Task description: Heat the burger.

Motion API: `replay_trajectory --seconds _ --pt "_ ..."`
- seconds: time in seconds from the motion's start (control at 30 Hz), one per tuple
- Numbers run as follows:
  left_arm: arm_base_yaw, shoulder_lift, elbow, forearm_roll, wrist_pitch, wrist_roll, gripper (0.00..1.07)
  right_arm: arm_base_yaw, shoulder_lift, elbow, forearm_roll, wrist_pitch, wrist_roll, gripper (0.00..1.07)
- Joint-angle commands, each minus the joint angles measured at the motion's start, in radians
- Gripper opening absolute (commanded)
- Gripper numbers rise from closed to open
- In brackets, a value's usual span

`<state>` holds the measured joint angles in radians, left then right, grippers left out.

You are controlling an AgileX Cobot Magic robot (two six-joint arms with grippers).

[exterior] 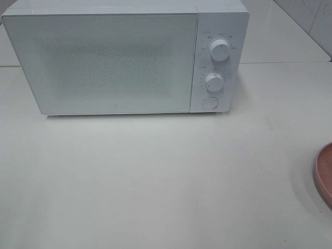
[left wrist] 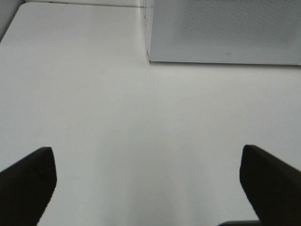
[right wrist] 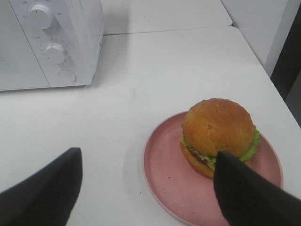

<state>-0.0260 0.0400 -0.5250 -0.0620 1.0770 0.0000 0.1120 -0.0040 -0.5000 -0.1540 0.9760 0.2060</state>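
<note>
You are at the very start: the microwave (exterior: 124, 57) door is closed and the burger (right wrist: 217, 135) sits on the pink plate (right wrist: 164, 174) near the bench's (exterior: 155, 176) right edge. Both the left tool (left wrist: 148, 183) and the right tool (right wrist: 148, 188) are spread and empty. Likely next: open the door; the bench in front gives room.
</note>
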Motion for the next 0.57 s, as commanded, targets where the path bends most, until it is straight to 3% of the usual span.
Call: replay_trajectory --seconds 0.03,0.57 --pt "0.065 -0.075 0.001 -0.003 -0.011 0.0 0.98 -0.005 -0.025 0.001 0.002 -0.01 -0.016 0.73" --pt "0.071 -0.071 0.001 -0.006 -0.012 0.0 0.98 -0.005 -0.024 0.0 0.004 -0.012 -0.015 0.73"
